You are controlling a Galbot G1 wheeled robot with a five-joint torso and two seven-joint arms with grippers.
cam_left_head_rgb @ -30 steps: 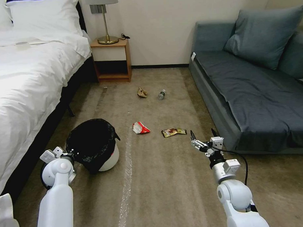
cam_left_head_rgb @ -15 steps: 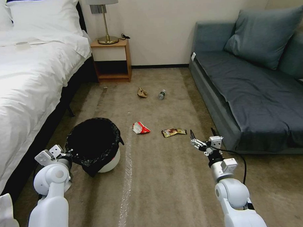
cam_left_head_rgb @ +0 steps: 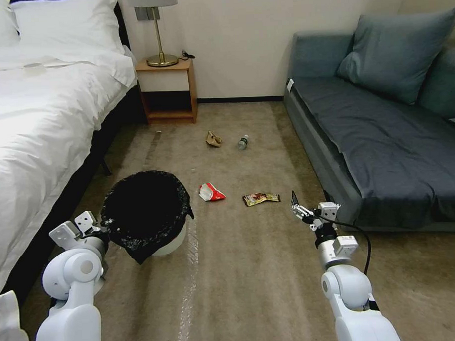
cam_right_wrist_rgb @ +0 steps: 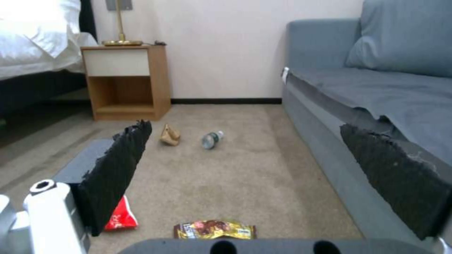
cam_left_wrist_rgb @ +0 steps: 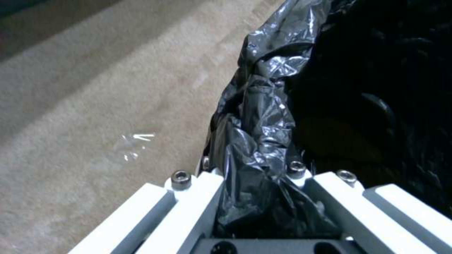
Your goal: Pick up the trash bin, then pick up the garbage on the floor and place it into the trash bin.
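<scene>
The trash bin [cam_left_head_rgb: 172, 239] is white with a black liner [cam_left_wrist_rgb: 263, 116] and hangs tilted just above the carpet by the bed. My left gripper [cam_left_head_rgb: 101, 228] is shut on its lined near rim, with the fingers [cam_left_wrist_rgb: 200, 188] clamped on the plastic. Garbage lies on the floor: a red-and-white carton [cam_left_head_rgb: 211, 192], a gold wrapper [cam_left_head_rgb: 261, 198], a tan wad [cam_left_head_rgb: 213, 138] and a clear bottle [cam_left_head_rgb: 242, 142]. My right gripper [cam_left_head_rgb: 309, 203] stands open and holds nothing, low near the sofa's front and right of the wrapper [cam_right_wrist_rgb: 214, 228]. Its wrist view also shows the carton [cam_right_wrist_rgb: 121, 218].
A white bed [cam_left_head_rgb: 41, 122] runs along the left and a grey-blue sofa [cam_left_head_rgb: 385, 135] along the right. A wooden nightstand [cam_left_head_rgb: 167, 90] with a lamp stands at the back wall. Open carpet lies between them, with a strip of clear tape [cam_left_head_rgb: 189, 286] on it.
The bin has risen and shifted slightly right and away in my left gripper, its mouth turning more upward. My right gripper has drifted a little to the right, still open.
</scene>
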